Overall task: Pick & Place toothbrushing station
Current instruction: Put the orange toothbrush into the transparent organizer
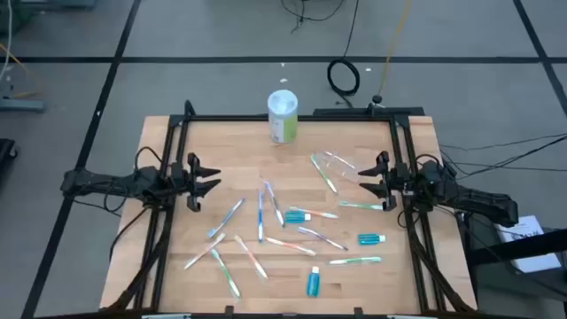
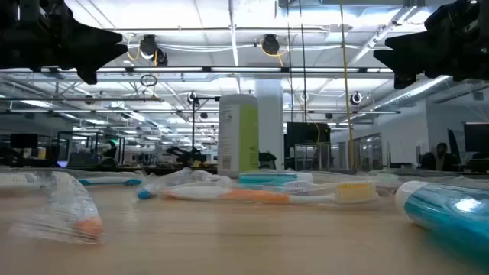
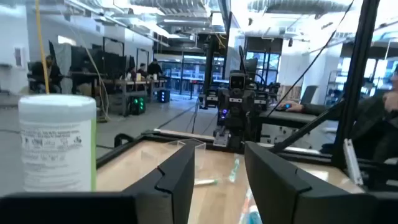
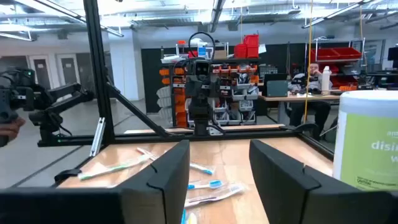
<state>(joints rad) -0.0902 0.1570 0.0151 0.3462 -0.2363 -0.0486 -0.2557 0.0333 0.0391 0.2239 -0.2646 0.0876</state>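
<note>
High view: brushes (image 1: 260,215) & tubes (image 1: 312,283) scattered mid-table; cup (image 1: 340,162) lies near right gripper (image 1: 373,177). Left gripper (image 1: 205,176), right both spread, empty, at edges. Step: none begun, prob. Next: stand cup up, pinch a brush.

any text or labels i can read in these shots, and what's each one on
"disi": large white letters, cut off by the picture's edge, on the green label of the white-and-green canister in the right wrist view.
Small print block on the same canister's white label in the left wrist view: too blurred to read.
Toothpaste tubes and toothbrushes: any print is too small to read.
</note>
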